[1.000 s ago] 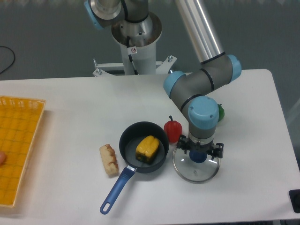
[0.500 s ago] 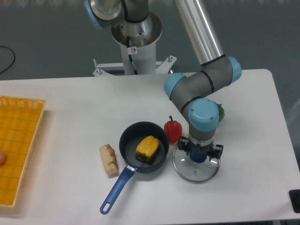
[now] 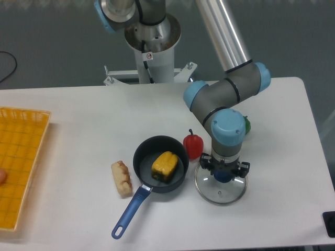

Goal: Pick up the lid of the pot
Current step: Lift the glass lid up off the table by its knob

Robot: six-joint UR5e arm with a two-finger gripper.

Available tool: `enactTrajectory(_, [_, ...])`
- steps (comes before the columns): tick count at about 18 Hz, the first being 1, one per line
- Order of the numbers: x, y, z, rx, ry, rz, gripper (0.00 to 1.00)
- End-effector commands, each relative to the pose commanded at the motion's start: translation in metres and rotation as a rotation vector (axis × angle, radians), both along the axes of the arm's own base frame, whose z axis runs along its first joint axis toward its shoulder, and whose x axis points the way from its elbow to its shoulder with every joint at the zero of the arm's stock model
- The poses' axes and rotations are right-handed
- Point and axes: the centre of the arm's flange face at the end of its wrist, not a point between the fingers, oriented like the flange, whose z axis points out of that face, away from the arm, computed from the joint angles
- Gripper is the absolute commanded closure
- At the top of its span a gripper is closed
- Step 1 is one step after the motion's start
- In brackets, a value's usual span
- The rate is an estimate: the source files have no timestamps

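The lid point(image 3: 218, 195) (clear glass, its blue knob point(image 3: 224, 178) showing between the fingers) lies on the bench point(image 3: 78, 167) at the picture's right of the pan point(image 3: 145, 149), directly beneath the downward-pointing tool point(image 3: 225, 171), whose two fingers are pinching the knob from either side.

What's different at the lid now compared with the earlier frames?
The tool has drawn its fingers in closer around the knob of the pot lid, and the lid has shifted slightly to the picture's right. Whether the grip is firm, I can't tell. The lid hasn't visibly been lifted. The pan, the yellow pepper in it and the red pepper stayed put.
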Motion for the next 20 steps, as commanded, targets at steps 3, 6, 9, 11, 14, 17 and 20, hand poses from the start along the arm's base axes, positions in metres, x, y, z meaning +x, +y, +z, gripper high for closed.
enactTrajectory(3, [0.000,0.000,0.001,0.001,-0.001,-0.002,0.46])
enactTrajectory(6, [-0.001,-0.001,0.007,0.006,0.007,-0.002,0.47])
enactTrajectory(9, [0.000,-0.001,0.019,0.000,0.003,-0.015,0.48])
enactTrajectory(11, [-0.001,-0.002,0.035,-0.011,-0.010,-0.040,0.48])
enactTrajectory(14, [0.003,-0.003,0.058,-0.016,-0.029,-0.077,0.48])
enactTrajectory(17, [0.011,-0.005,0.075,0.014,-0.057,-0.100,0.48])
enactTrajectory(20, [0.012,-0.013,0.089,0.003,-0.070,-0.134,0.48])
